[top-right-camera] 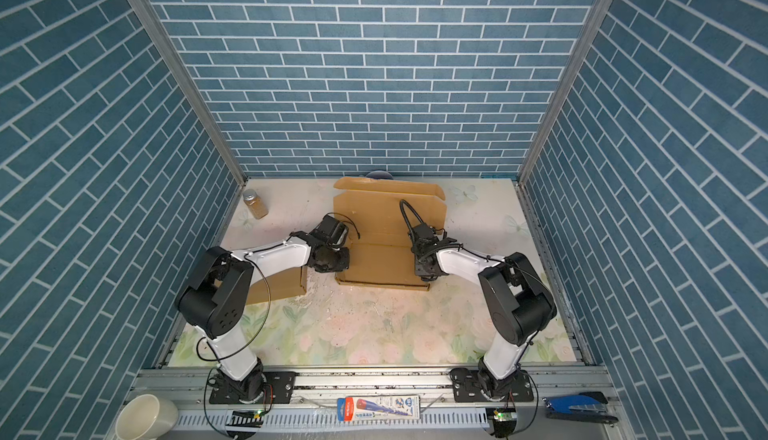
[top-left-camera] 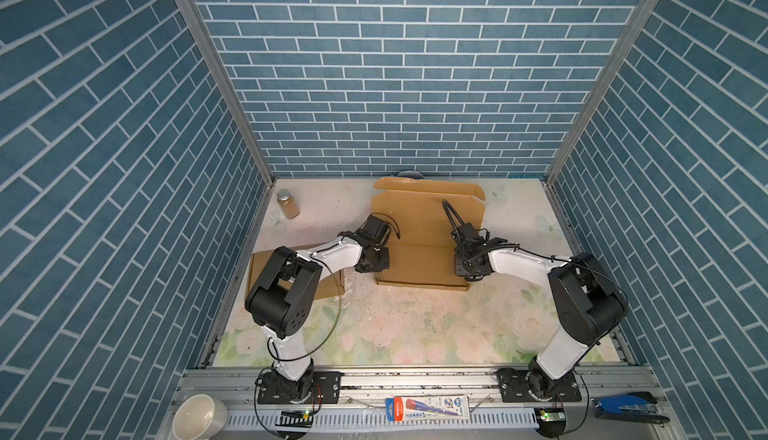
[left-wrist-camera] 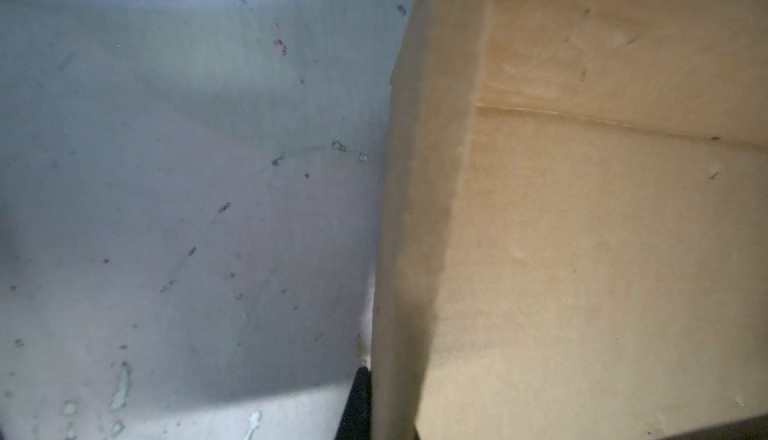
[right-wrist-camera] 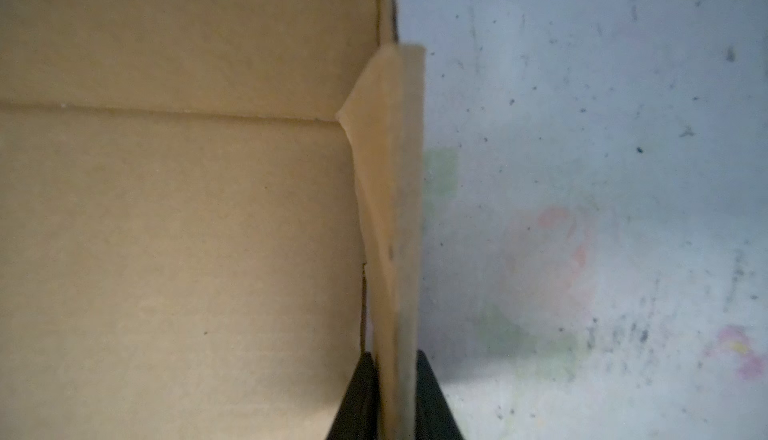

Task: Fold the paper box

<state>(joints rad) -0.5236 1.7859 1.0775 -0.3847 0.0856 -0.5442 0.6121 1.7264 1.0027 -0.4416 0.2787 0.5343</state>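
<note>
The paper box (top-left-camera: 415, 217) is brown cardboard, lying open at the middle back of the table, with its lid flap standing up at the far edge in both top views. My left gripper (top-left-camera: 373, 262) is at the box's left side and is shut on the left side wall (left-wrist-camera: 415, 251). One black finger (left-wrist-camera: 359, 404) shows outside that wall. My right gripper (top-left-camera: 467, 269) is at the box's right side. Its two fingers (right-wrist-camera: 361, 400) are closing on the upright right side wall (right-wrist-camera: 395, 251) from both sides. The box floor (right-wrist-camera: 187, 251) lies flat.
A jar of brown grains (top-left-camera: 287, 204) stands at the back left. A second cardboard piece (top-left-camera: 330, 286) lies under the left arm. A white cup (top-left-camera: 199, 417), a packaged pen (top-left-camera: 428, 409) and a blue stapler (top-left-camera: 629, 406) sit on the front rail. Walls close in three sides.
</note>
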